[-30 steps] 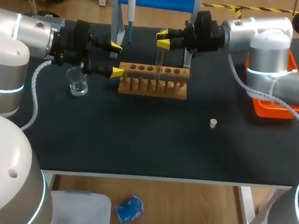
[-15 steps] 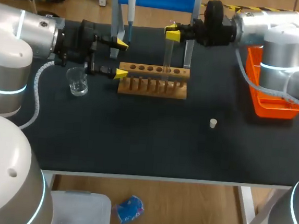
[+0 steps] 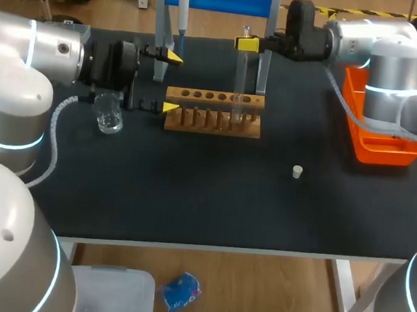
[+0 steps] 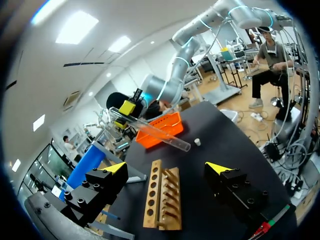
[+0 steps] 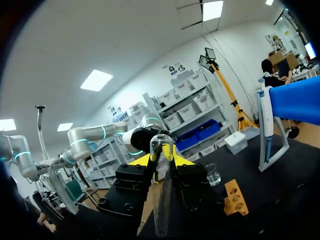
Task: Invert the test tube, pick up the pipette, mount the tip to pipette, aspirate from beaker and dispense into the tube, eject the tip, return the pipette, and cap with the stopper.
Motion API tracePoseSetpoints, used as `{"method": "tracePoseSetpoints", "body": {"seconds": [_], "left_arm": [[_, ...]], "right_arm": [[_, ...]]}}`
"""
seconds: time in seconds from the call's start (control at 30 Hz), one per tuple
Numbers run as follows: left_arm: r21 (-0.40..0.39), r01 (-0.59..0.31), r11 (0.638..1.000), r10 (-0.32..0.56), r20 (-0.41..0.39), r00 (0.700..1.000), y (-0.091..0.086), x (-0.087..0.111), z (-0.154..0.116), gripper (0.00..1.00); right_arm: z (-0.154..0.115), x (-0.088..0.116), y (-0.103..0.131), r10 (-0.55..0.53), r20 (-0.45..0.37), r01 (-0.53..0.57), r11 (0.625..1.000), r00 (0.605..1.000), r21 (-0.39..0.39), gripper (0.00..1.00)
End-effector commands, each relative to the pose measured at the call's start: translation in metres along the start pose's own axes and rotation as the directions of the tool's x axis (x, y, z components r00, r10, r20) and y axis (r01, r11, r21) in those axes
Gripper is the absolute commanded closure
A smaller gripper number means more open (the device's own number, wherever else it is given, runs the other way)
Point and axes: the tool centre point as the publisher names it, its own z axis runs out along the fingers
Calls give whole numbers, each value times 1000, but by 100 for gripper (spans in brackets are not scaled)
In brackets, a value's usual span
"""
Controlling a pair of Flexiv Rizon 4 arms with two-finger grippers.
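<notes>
R gripper [image 3: 247,44] pinches the test tube [image 3: 240,78] upright over the wooden rack [image 3: 212,116]; L gripper [image 3: 173,81] gapes wide, nothing held.

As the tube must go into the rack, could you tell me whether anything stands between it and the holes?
Nothing visible does. The right pincer holds the tube upright over the rack, whose holes look empty. The left pincer stands open at the rack's end, beside it, not under the tube.
</notes>
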Motion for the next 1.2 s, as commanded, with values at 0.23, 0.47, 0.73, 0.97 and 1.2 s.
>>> {"method": "tracePoseSetpoints", "body": {"seconds": [0.23, 0.47, 0.73, 0.97, 1.2], "left_arm": [[45, -727, 685, 702, 226, 676, -16, 7, 11, 0], [45, -727, 685, 702, 226, 676, -16, 7, 11, 0], [16, -793, 608, 750, 314, 581, -20, 9, 12, 0], [-51, -911, 409, 846, 395, 358, -31, 13, 22, 0], [-37, -925, 378, 874, 345, 343, -32, 16, 35, 0]], "right_arm": [[-5, 7, -4, 499, -25, -497, 857, 866, -138, 100], [-5, 7, -4, 499, -25, -497, 857, 866, -138, 100], [-12, 3, -9, 537, 25, -531, 839, 843, -116, 100], [-19, -5, -19, 638, 2, -627, 758, 770, -178, 100], [-20, -14, -26, 658, -14, -646, 735, 753, -205, 100]]}}
